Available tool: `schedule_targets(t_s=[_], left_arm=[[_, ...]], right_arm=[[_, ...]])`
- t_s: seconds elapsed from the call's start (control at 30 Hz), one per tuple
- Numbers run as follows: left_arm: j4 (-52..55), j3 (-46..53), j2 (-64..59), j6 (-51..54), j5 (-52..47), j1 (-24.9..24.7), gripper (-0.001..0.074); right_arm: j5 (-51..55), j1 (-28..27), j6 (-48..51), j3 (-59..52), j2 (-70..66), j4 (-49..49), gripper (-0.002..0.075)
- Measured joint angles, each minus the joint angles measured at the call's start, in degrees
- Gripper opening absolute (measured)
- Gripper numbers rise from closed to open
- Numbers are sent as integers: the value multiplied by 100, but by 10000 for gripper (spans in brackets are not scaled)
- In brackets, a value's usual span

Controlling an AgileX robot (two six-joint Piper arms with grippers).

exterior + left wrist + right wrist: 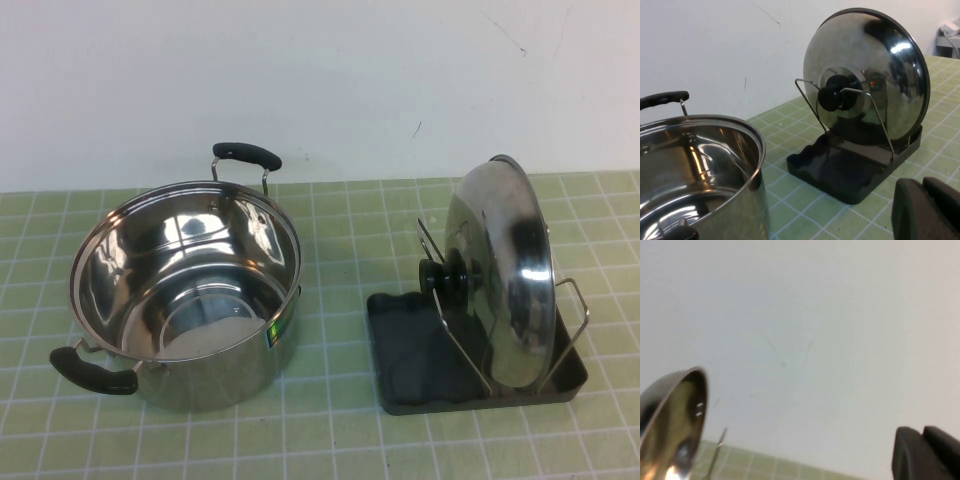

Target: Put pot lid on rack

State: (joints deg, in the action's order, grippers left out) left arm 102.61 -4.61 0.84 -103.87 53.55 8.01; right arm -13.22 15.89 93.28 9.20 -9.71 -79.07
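Observation:
The shiny steel pot lid (505, 270) stands on edge in the rack (410, 350), leaning between its wire loops, with its black knob (445, 278) facing the pot. The left wrist view shows the lid (875, 75) upright in the dark grey rack (840, 170). My left gripper (923, 186) is shut and empty, low over the table near the rack's front. My right gripper (922, 432) is shut and empty, raised beside the lid's rim (670, 425) and facing the wall. Neither gripper shows in the high view.
The deep steel pot (200, 380) with two black handles stands open on the left of the green tiled mat, close to the rack. It fills the near side of the left wrist view (700, 165). A white wall runs behind the table.

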Motion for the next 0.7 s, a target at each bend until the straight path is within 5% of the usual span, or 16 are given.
schedule_targets(t_s=[0.1, 0.3, 0.43, 0.7], left_arm=[[0, 0, 0, 0, 10, 0, -1], [3, 0, 0, 132, 22, 0, -3], [3, 0, 0, 72, 22, 0, -2], [3, 0, 0, 30, 22, 0, -2]], right_arm=[[1, -545, -1269, -10, 252, 1588, 31], [683, -1566, -6103, -399, 667, 5474, 31], [1479, -1719, -8707, -985, 955, 7188, 31], [3015, -1717, -9328, -1085, 1040, 8504, 30]])
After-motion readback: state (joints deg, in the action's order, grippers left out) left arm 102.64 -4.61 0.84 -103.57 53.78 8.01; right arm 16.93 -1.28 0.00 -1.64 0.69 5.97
